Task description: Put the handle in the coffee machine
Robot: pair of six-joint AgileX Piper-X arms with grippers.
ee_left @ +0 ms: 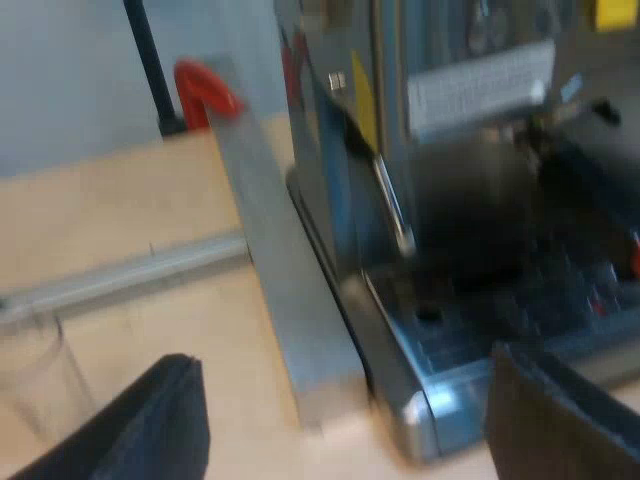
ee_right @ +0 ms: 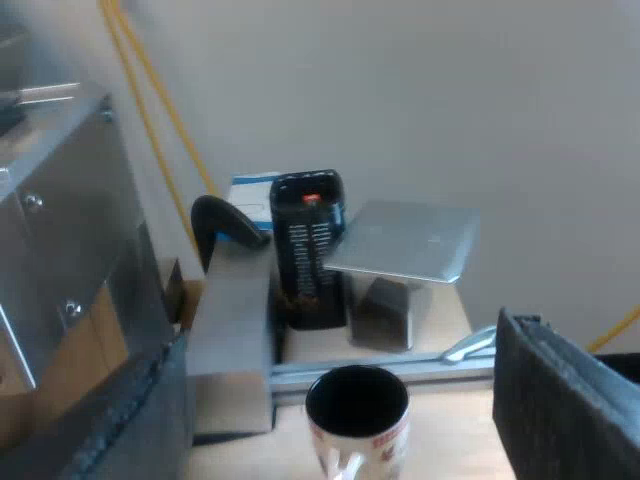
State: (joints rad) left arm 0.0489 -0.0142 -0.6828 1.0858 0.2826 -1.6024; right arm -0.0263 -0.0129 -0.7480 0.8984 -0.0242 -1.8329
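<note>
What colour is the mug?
The mug is white with red print, black inside; right wrist view.

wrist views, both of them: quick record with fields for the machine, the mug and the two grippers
left gripper: open, holding nothing, low in front of the coffee machine
machine front: drip tray faces the left gripper
right gripper: open, holding nothing, over the mug
mug: upright on the table, dark inside

Soft even indoor light, pale wall evenly lit, dull highlights on espresso machine steel, deep shadow over drip tray, faint shadow beside mug.
</note>
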